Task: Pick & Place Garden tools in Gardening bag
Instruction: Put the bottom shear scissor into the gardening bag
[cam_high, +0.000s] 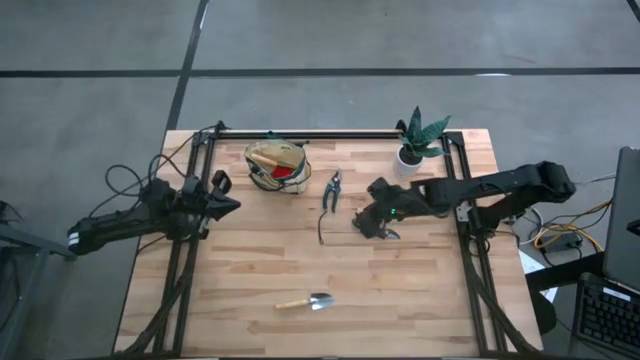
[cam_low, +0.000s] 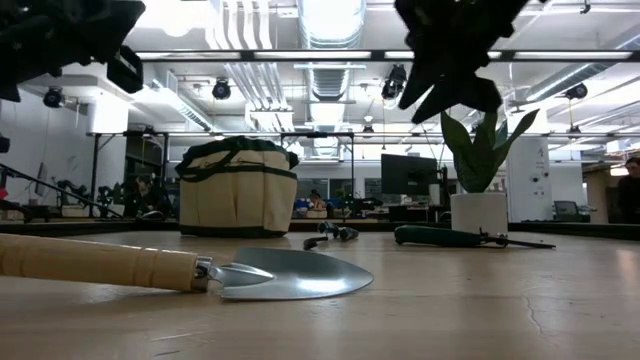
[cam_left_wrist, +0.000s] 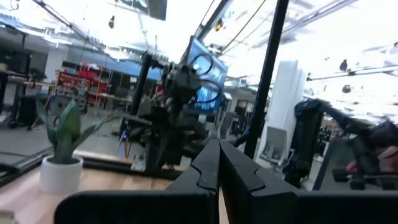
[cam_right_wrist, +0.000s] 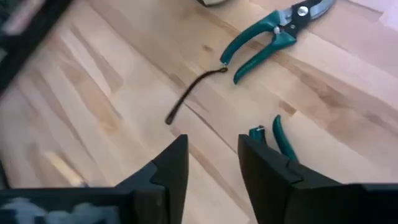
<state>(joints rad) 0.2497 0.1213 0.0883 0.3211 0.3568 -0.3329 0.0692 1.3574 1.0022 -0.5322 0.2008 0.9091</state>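
The tan gardening bag (cam_high: 277, 165) stands at the far middle-left with a red piece (cam_high: 286, 172) showing inside it. Green-handled shears (cam_right_wrist: 273, 31) and a thin dark stick (cam_right_wrist: 193, 93) lie on the table right of the bag. A second pair of shears (cam_low: 450, 237) lies under my right gripper, its green handle ends (cam_right_wrist: 280, 140) beside one finger. A wooden-handled trowel (cam_high: 305, 302) lies near the front edge. My right gripper (cam_right_wrist: 211, 162) is open, raised above the table and holds nothing. My left gripper (cam_high: 225, 205) is shut and empty, left of the bag.
A green plant in a white pot (cam_high: 415, 150) stands at the far right, close behind my right arm. A dark frame rail (cam_high: 330, 134) runs along the far edge. Bare wood (cam_high: 400, 300) lies at the front right.
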